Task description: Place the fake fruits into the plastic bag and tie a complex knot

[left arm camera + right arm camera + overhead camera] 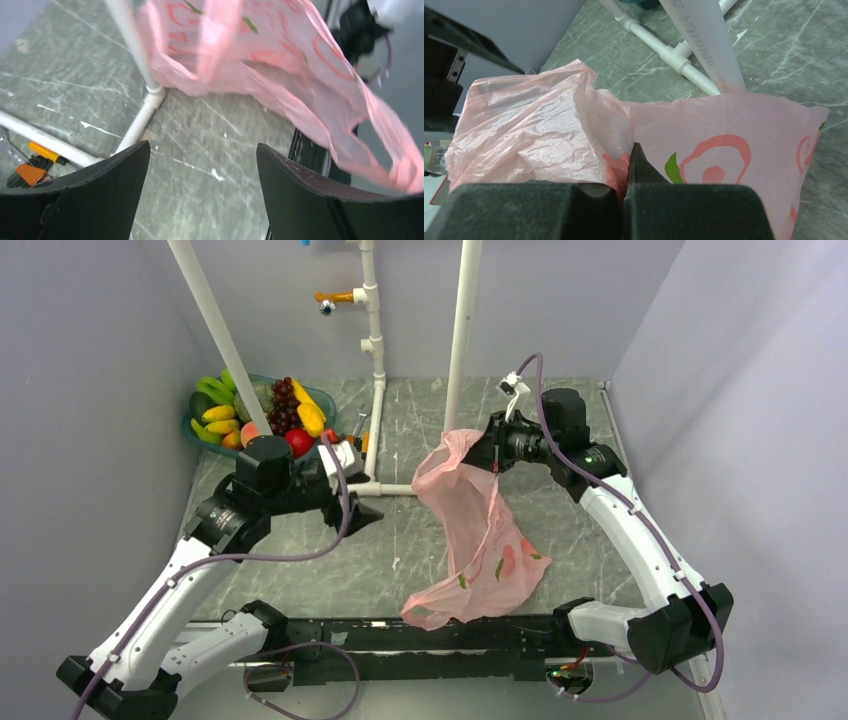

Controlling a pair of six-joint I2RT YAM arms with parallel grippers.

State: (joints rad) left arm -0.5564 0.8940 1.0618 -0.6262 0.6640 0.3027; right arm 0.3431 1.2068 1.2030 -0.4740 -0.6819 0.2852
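Observation:
The pink plastic bag [480,540] hangs from my right gripper [492,452], which is shut on its upper edge; its lower end rests on the table near the front. In the right wrist view the film of the bag [539,130] is pinched between the closed fingers of my right gripper [630,165]. The fake fruits [262,412] lie piled in a teal basin [322,396] at the back left: grapes, bananas, red and green pieces. My left gripper [202,152] is open and empty above the table, left of the bag [280,65]. No knot shows.
White pipe posts [460,335] rise from a pipe frame [385,488] on the table between basin and bag. An orange tool [37,167] lies beside the pipe [137,120]. Grey walls close in on the left, back and right.

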